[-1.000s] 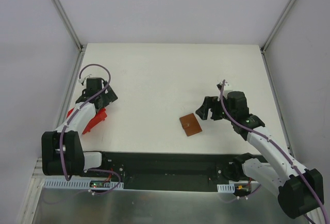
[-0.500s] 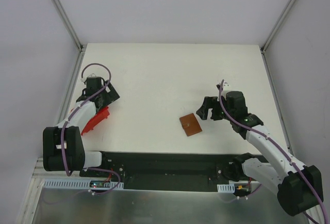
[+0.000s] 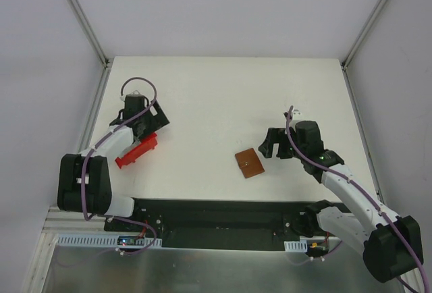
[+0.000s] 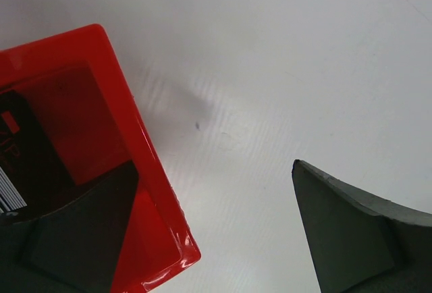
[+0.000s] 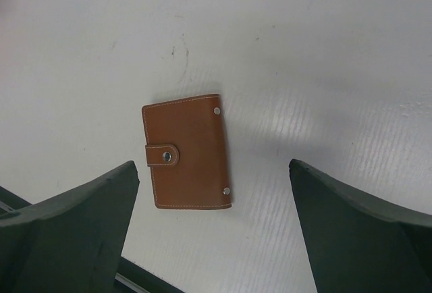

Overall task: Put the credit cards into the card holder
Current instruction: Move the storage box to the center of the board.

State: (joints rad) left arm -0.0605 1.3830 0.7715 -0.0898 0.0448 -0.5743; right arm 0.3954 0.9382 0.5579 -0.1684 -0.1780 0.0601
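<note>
The card holder [image 3: 249, 163] is a brown snap-strap wallet, lying shut on the white table near the front edge. My right gripper [image 3: 268, 142] hovers just right of it, open. In the right wrist view the card holder [image 5: 187, 151] lies between and a little ahead of my right gripper [image 5: 212, 171], touching neither finger. My left gripper [image 3: 150, 121] is open at the far end of a red tray [image 3: 137, 151]. One finger [image 4: 67, 252] stands inside the red tray [image 4: 145, 192], the other finger [image 4: 358, 232] outside over bare table. Flat printed credit cards [image 4: 13, 171] lie in the tray, mostly hidden.
White walls with metal corner posts [image 3: 94, 40] close in the table [image 3: 223, 97] on three sides. A black base rail [image 3: 216, 215] runs along the near edge. Both arms' purple cables loop above the wrists.
My left gripper has swung right and slightly away, and the red tray has slid right with it. The right gripper and the card holder have hardly moved.
</note>
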